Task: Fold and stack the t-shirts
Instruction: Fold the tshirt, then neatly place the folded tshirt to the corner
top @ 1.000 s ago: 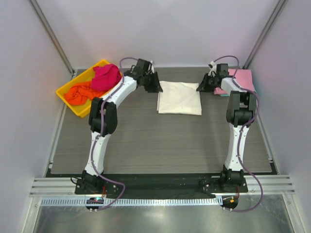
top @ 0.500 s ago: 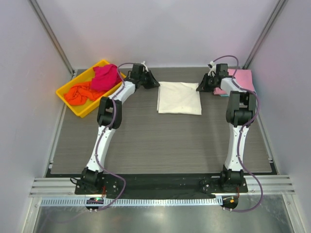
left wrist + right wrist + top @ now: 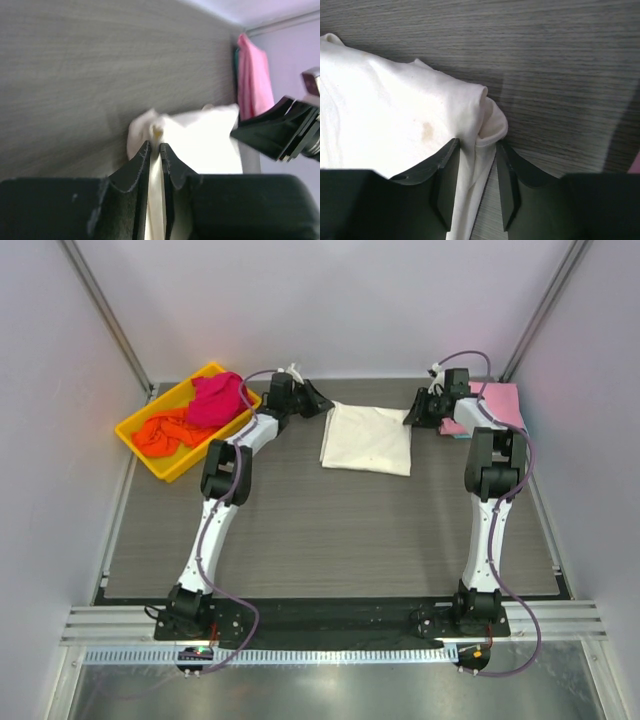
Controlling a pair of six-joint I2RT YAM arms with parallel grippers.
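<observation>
Near the far edge of the bench, about in the middle, lies the cream-white shirt (image 3: 367,438), folded into a flat square. It is soft, light and floppy, so it will sag and bunch if held at one spot. The two far corners are the best places to hold.

The left pincer (image 3: 154,147) is pressed together on the far left corner, with thin cloth between its fingers. The right pincer (image 3: 477,142) is open around the far right corner fold, not pinching it.

A pink shirt (image 3: 500,400) sits at the far right corner of the bench, with only a sliver of teal shirt (image 3: 460,435) showing under it. A magenta shirt (image 3: 218,398) and an orange shirt (image 3: 160,432) are heaped in the yellow tray (image 3: 170,472) at the far left — their shapes are hard to make out. The left wrist view is blurry, and the cream-white shirt's layers are hidden.
</observation>
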